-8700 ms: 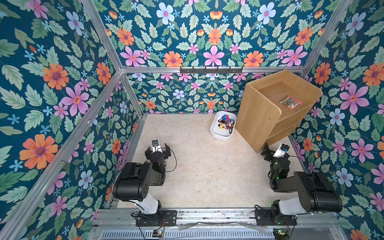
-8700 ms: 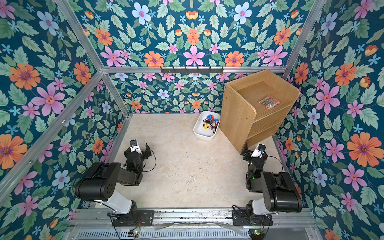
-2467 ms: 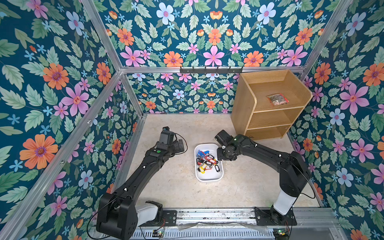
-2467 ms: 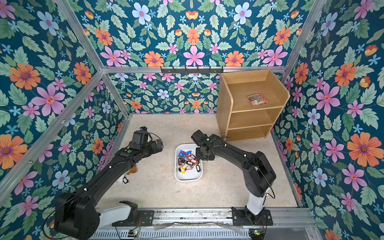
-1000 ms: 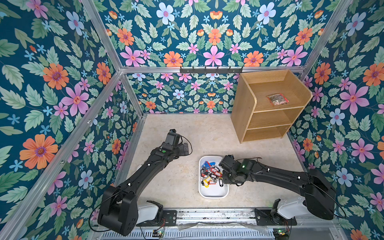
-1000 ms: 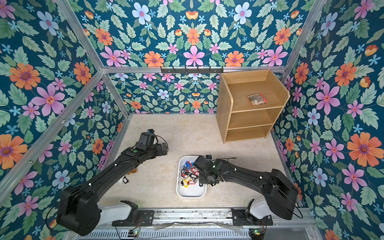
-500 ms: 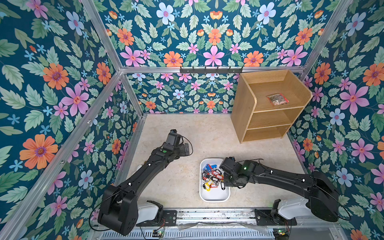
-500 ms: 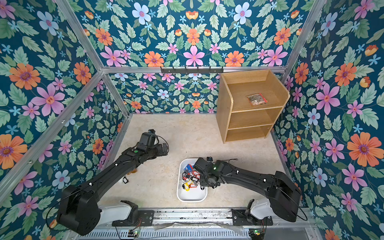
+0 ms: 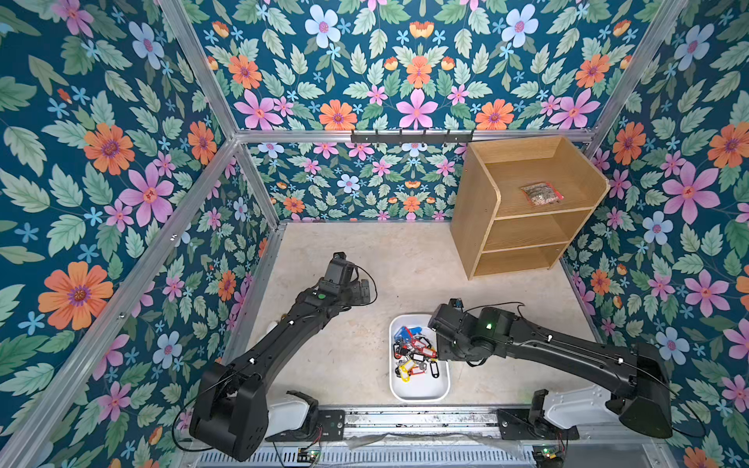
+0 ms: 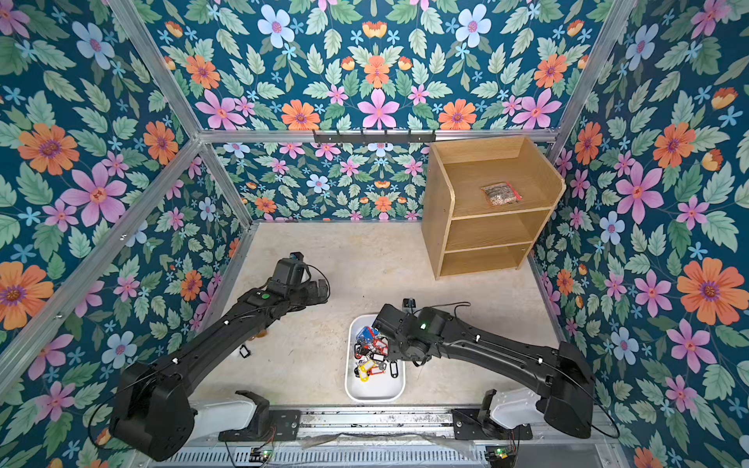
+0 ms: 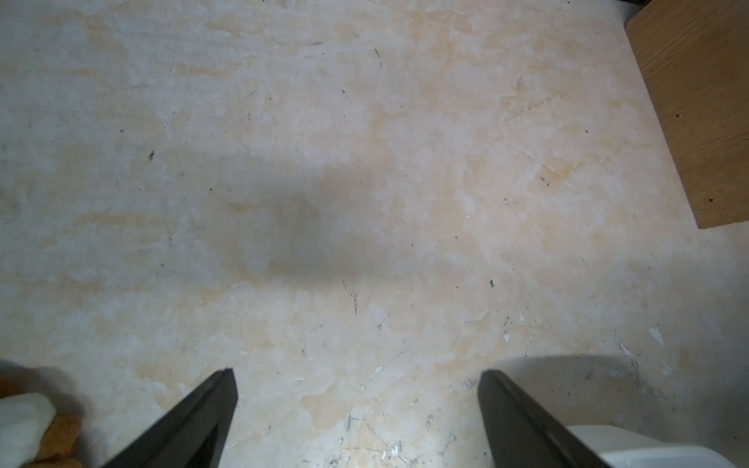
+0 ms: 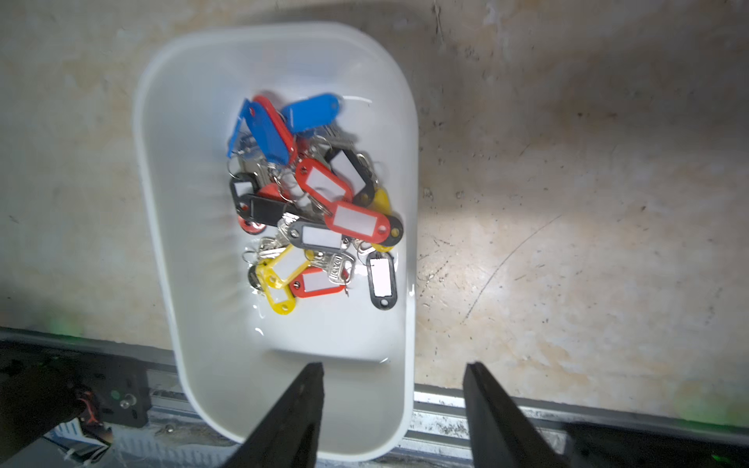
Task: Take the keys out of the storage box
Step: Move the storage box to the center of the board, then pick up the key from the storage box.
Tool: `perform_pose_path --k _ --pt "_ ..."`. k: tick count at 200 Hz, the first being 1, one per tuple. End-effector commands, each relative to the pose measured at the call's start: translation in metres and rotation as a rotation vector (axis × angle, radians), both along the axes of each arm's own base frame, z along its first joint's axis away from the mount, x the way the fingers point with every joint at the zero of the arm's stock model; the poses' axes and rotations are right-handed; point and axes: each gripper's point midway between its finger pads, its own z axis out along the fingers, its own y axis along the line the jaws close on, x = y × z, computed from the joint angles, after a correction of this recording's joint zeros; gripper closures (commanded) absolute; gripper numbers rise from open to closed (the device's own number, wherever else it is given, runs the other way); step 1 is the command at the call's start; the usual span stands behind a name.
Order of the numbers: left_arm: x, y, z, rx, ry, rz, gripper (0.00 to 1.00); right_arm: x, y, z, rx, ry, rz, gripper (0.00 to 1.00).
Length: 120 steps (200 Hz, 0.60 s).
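Right gripper (image 12: 393, 366) has just sprung apart, freeing the storage box (image 9: 419, 391) wall after dragging it to the tabletop's (image 9: 385, 259) 6 o'clock edge. Keys (image 9: 413, 354) still heaped inside. Left gripper (image 11: 356, 375) splayed wide, empty, at the box's 10 o'clock. Key-picking likely starts next.

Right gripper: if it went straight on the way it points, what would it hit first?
Probably the storage box itself. The right gripper is open, with its jaws on either side of the box's side wall near one end. The keys lie further along. Depth is unclear.
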Motion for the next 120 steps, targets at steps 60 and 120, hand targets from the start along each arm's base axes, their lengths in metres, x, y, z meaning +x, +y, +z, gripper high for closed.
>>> perform_pose_path --k 60,120 --pt "0.001 0.005 0.005 0.022 -0.003 0.026 0.01 0.037 0.072 -0.045 -0.101 -0.003 0.259 0.66" --pt "-0.001 -0.009 0.000 -0.023 0.030 -0.030 0.01 0.062 0.061 -0.075 -0.068 0.051 0.267 0.67"
